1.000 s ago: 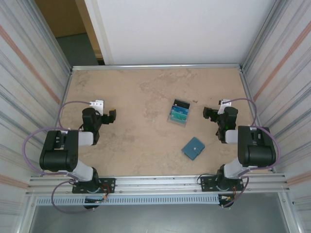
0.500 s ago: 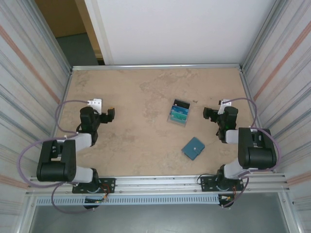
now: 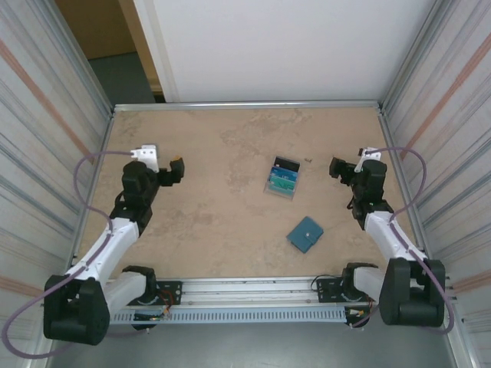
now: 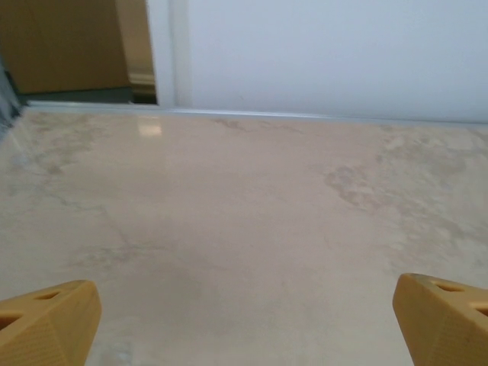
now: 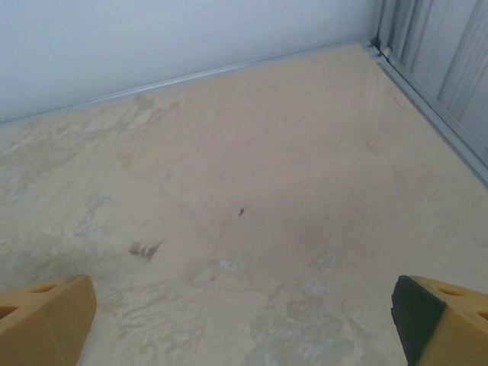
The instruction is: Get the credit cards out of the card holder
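From above, the thin plastic credit cards in teal, light blue and black lie overlapped, a little right of centre on the beige marbled surface. The small slate-blue square card holder lies closed below them, apart. The left pincer and the right pincer hold nothing.

In the left wrist view, orange fingertips stand spread wide.

In the right wrist view, the fingertips are spread too.

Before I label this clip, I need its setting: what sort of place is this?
Probably a lab test cell: left arm and right arm bolted to a rail, corrugated metal walls, marbled tabletop.
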### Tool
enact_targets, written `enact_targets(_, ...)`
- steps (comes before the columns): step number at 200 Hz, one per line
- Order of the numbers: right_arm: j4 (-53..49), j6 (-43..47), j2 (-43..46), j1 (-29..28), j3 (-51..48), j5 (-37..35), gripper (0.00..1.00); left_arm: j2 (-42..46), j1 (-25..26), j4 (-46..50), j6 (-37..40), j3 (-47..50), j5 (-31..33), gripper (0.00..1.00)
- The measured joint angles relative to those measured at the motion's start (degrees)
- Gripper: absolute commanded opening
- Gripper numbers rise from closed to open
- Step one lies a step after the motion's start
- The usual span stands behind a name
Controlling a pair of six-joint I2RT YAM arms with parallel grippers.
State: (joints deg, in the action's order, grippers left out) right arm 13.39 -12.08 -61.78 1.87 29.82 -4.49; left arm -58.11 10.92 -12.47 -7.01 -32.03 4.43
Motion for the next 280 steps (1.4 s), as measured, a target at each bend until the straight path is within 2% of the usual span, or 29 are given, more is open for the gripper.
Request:
enact_targets(42, -17.2, -6.2, 3.1, -4.0, 7.1, -6.1, 0.99, -1.5, 16.2, 10.2, -4.9, -5.3, 4.7, 0.99)
enact_targets(81, -28.7, -12.2, 3.7, -7.4, 10.6, -10.6, 0.99, -12.3, 33.6, 15.6, -8.8, -12.4, 6.8, 0.99)
enact_targets(140, -41.2, -18.6, 3.6, -9.0, 13.4, -15.1, 0.99, -31.4, 48.7, 22.0, -8.4, -27.3, 5.9, 0.99)
enact_targets(168, -44.4, -20.3, 3.3, -9.0, 14.7, -15.9, 0.99, -37.8, 52.9, 24.3, -7.4, -32.5, 3.4, 0.99)
enact_targets(212, -48.7, -21.5, 3.3, -9.0, 14.7, -18.4, 0.99, -45.2, 55.4, 26.0, -6.9, -38.8, -1.5, 0.99)
enact_targets(280, -50.2, -22.0, 3.6, -8.5, 14.7, -20.0, 0.99, -56.6, 59.3, 29.2, -7.0, -46.8, -2.5, 0.99)
